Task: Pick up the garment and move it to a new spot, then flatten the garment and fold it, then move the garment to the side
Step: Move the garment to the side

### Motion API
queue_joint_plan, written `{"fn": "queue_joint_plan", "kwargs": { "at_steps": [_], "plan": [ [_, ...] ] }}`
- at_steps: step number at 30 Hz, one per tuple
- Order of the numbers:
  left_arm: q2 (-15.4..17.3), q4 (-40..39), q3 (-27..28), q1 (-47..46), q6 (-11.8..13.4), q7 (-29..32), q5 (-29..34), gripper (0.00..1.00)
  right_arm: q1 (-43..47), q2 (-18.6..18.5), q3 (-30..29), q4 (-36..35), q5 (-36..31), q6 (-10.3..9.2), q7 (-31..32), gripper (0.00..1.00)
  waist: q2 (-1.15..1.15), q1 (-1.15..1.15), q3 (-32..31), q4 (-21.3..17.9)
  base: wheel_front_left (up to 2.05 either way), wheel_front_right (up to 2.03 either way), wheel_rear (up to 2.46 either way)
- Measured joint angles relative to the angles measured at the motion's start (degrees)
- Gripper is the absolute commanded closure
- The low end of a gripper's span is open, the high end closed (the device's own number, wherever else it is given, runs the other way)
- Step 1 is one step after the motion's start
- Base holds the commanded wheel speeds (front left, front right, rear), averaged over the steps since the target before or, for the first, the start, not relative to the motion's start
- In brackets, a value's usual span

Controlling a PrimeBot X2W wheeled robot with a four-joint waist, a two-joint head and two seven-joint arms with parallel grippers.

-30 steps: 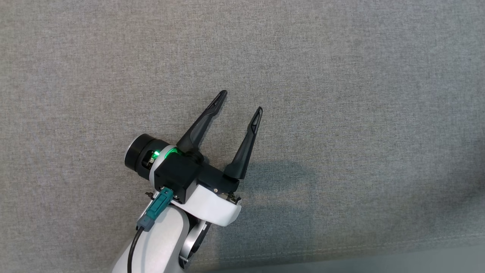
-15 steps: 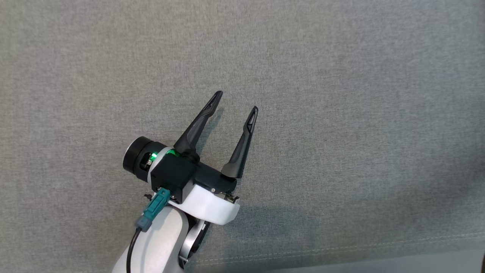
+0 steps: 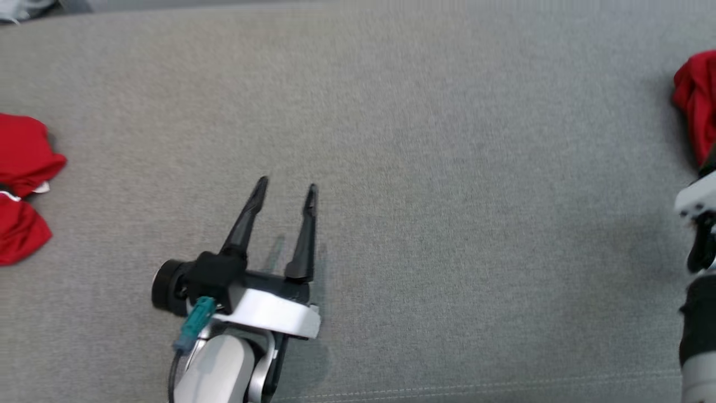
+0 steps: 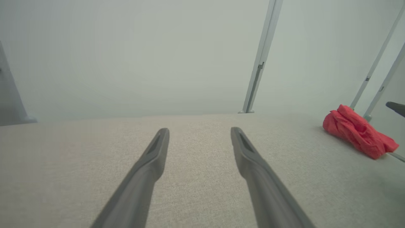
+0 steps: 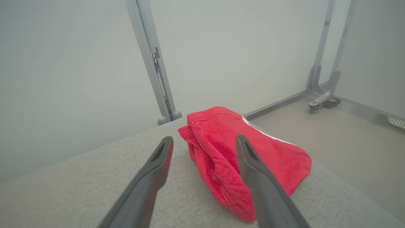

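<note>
Since the right hand (image 5: 203,139) has its fingers wide apart and the red garment (image 5: 278,158) lies bunched just ahead of them, at the right end of the grey worktop (image 3: 419,168) near its corner, I judge that the step is the handling of this garment at the side — either the grip or the letting go, I cannot tell which. One finger crosses in front of the cloth in the right wrist view; whether it touches is not clear. For a good move the hand should travel straight along its own fingers, not sideways, so that no fingertip drags a fold or pushes the cloth over the edge behind it. The left hand (image 3: 286,184) has its fingers apart too and holds nothing, low over bare worktop — it can wait there. Another red bundle (image 3: 22,151) lies at the far left, well apart.
</note>
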Motion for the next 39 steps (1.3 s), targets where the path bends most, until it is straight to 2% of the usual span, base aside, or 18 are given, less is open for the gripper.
{"fn": "queue_joint_plan", "kwargs": {
  "at_steps": [4, 8, 15, 19, 25, 33, 39],
  "plan": [
    [0.0, -0.11, 3.92, 3.3, 0.69, 0.0, -0.81, 0.0, 6.55, 0.38, 8.12, -2.08, 4.92, 0.0, 0.0, 0.0, 0.0, 0.0, -4.43, 1.36, 0.0, 0.0, 0.0],
    [0.13, -0.34, 6.92, 7.2, 0.27, 0.0, -0.85, 0.0, 12.06, 0.62, 17.03, -5.28, 10.84, 0.0, 0.0, 0.0, 0.0, 0.0, -8.81, 2.77, 0.0, 0.0, 0.0],
    [0.26, -1.67, 11.94, 13.6, -0.76, 0.0, 0.49, 0.0, 22.82, 0.71, 26.42, -15.78, 14.86, 0.0, 0.0, 0.0, 0.0, 0.0, -15.51, 4.94, 0.0, 0.0, 0.0],
    [0.09, -3.23, 13.24, 14.93, -2.77, 0.0, 2.37, 0.0, 28.33, 0.78, 32.4, -23.51, 16.06, 0.0, 0.0, 0.0, 0.0, 0.0, -17.66, 6.27, 0.0, 0.0, 0.0],
    [-0.07, -5.46, 14.28, 18.3, -4.82, 0.0, 4.5, 0.0, 37.06, 0.9, 34.49, -32.93, 15.59, 0.01, 0.0, 0.0, 0.0, 0.0, -20.06, 7.41, 0.0, 0.0, 0.0],
    [-0.18, -5.72, 14.74, 21.91, -6.7, 0.0, 5.82, 0.0, 44.37, 0.81, 36.22, -38.11, 16.69, 0.01, 0.0, 0.0, 0.0, 0.0, -21.5, 6.6, 0.0, 0.0, 0.0],
    [-0.21, -4.57, 14.68, 23.86, -6.76, 0.0, 5.91, 0.0, 49.3, 0.89, 36.49, -40.36, 17.67, 0.01, 0.0, 0.0, 0.0, 0.0, -21.92, 5.49, 0.0, 0.0, 0.0]
  ]
}}
